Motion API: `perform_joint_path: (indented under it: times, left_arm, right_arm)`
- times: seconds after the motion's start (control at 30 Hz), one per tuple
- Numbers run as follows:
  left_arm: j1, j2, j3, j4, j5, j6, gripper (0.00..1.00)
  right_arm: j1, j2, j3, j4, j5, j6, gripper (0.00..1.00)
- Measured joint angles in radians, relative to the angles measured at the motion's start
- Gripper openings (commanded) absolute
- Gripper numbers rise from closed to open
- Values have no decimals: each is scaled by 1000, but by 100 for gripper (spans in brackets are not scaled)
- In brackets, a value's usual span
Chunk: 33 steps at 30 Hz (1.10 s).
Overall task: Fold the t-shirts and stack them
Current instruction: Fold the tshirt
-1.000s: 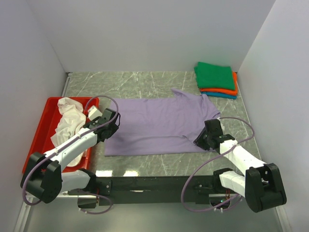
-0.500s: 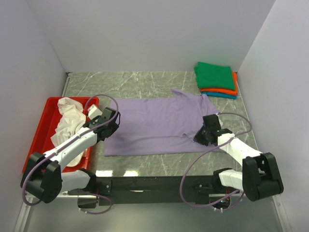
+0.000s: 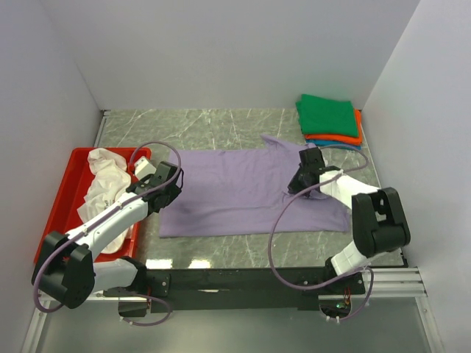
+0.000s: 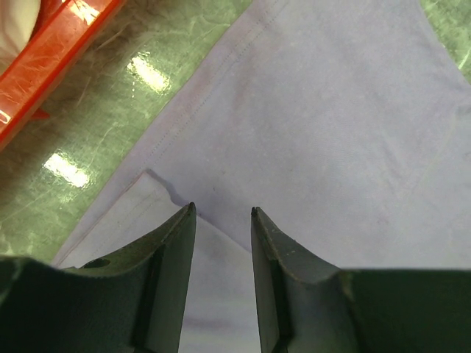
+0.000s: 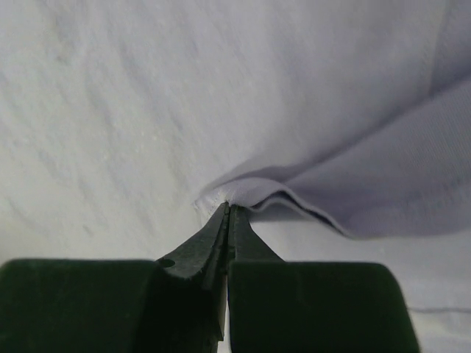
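The lavender t-shirt [image 3: 243,193] is plain and unpatterned, as are the white t-shirt [image 3: 103,193], green t-shirt [image 3: 327,115], orange t-shirt [image 3: 338,138] and teal t-shirt [image 3: 343,145], while the tray [image 3: 55,213] is solid red and the table [image 3: 191,129] is grey-green marble with pale veins.

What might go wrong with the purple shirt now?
1. The right gripper is shut on only a small pinch of the lavender shirt, so the cloth might slip out partway through the fold.
2. The left gripper is open over the shirt's other side and holds nothing. Pulling from one side alone could drag or bunch the shirt and leave a crooked fold.
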<state>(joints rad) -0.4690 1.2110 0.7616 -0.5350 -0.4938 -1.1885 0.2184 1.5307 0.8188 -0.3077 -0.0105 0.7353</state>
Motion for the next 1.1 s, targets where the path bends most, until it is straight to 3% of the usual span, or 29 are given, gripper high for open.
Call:
perform_joint_path:
  times: [0.83, 0.97, 1.1]
  left_arm:
    - [6, 4, 1, -1, 0, 4, 41]
    - [6, 5, 1, -1, 0, 7, 42]
    - [9, 16, 12, -6, 0, 18, 50]
  right_arm:
    - [79, 219, 216, -47, 57, -118, 0]
    - [79, 224, 224, -51, 59, -132, 11]
    - [79, 224, 231, -50, 55, -148, 36]
